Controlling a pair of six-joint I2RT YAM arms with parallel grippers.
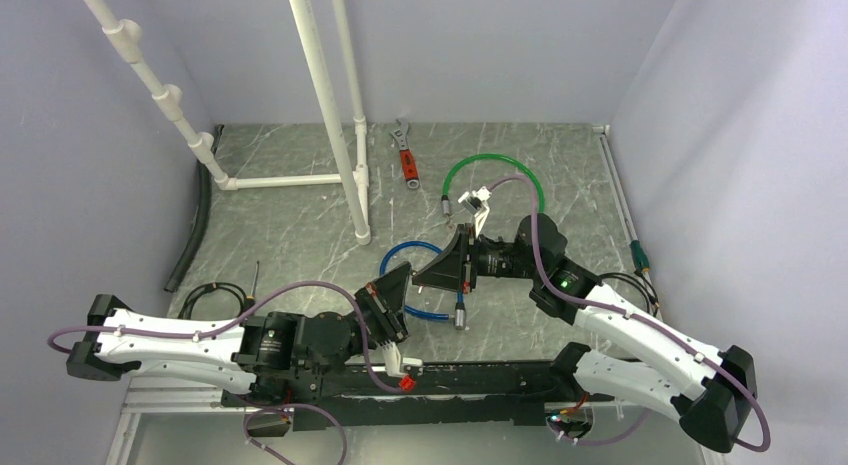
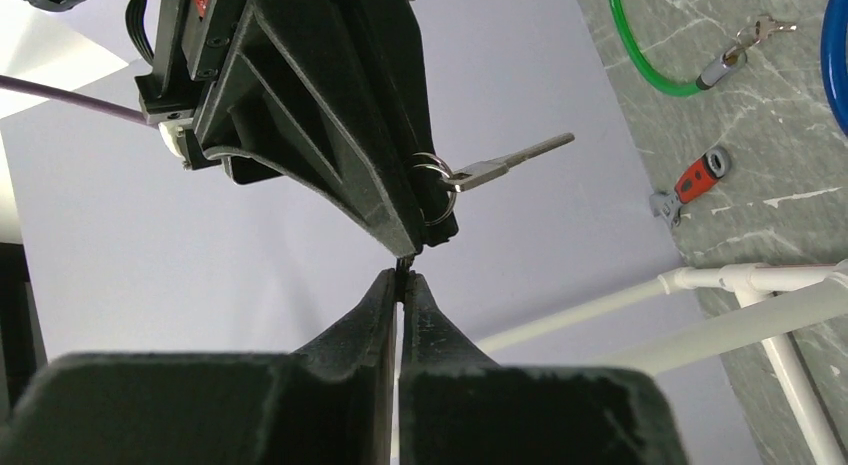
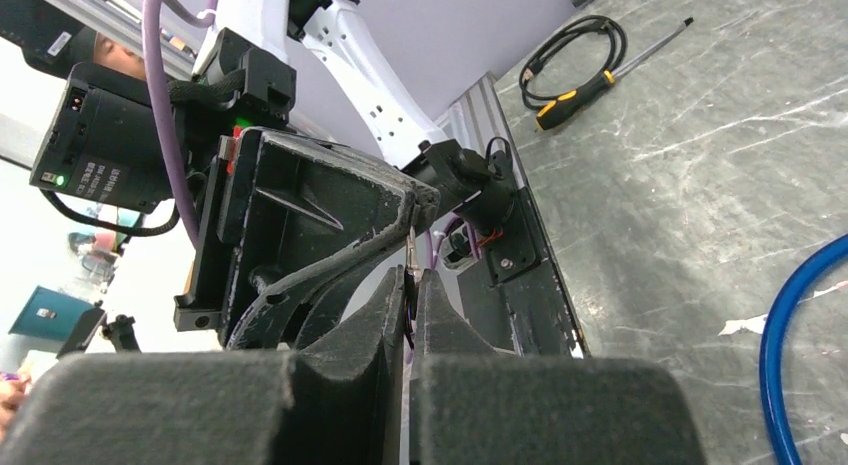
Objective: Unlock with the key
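Black plastic fingers of both arms meet tip to tip in the air, just ahead of the arm bases. The left end effector (image 2: 403, 282) is pressed fully closed, and the right end effector (image 3: 410, 282) is likewise closed. A thin metal sliver is pinched between the two sets of tips. It is judged to belong to the key (image 2: 510, 163) bunch, since split rings and a silvery blade stick out just beside the right fingertips. The key is thus held clear of the surface (image 1: 300, 235), clamped from both sides as in a handover. Below and just beyond the meeting point the blue cable (image 2: 836, 45) is laid in a loop, with its silver lock end (image 1: 460, 315) resting towards the bases. Farther back the green cable (image 1: 497, 159) is coiled, and its lock cylinder (image 2: 720, 67) appears to carry a small key of its own. Beyond these a red-handled wrench (image 2: 700, 175) and a white pipe frame (image 1: 330, 105) are seen. By this evidence the pick-up is judged done, while nothing has yet been unlocked with the held key. One grip is yet to be released, and the blade has to be brought to a lock, lined up, pushed in and turned. Which lock is meant cannot be told.
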